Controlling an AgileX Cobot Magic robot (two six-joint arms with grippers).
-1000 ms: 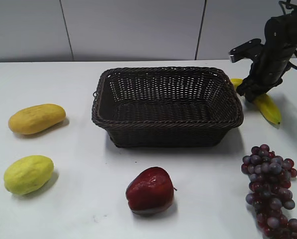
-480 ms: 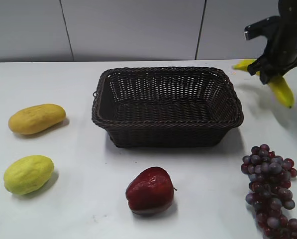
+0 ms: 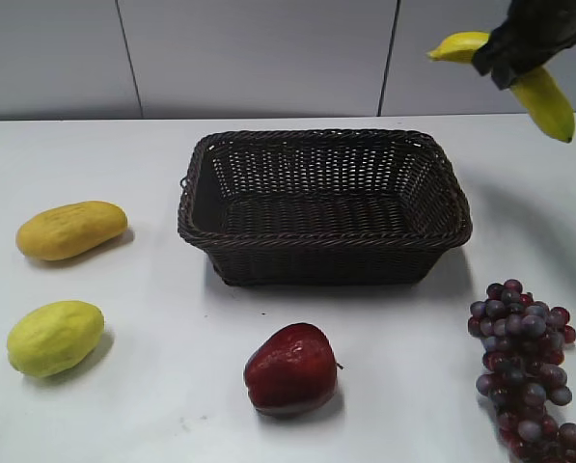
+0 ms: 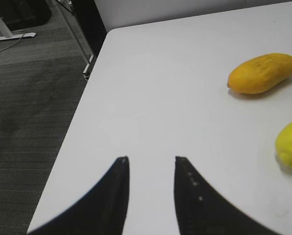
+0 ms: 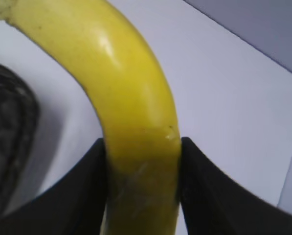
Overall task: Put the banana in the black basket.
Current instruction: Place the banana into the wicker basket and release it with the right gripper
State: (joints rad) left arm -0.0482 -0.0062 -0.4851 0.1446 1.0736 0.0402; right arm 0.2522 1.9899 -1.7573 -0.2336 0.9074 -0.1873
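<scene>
Banana clamped in right pincer, aloft

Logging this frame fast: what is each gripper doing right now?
Left gripper: open, holding nothing, above the table.
Right gripper: shut on the banana, lifted clear of the table.

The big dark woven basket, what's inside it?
Nothing shows inside the dark brown woven wicker basket: only its bare woven floor. The near wall hides a strip of floor behind it. The curved yellow banana hangs above the table in the right gripper.
</scene>
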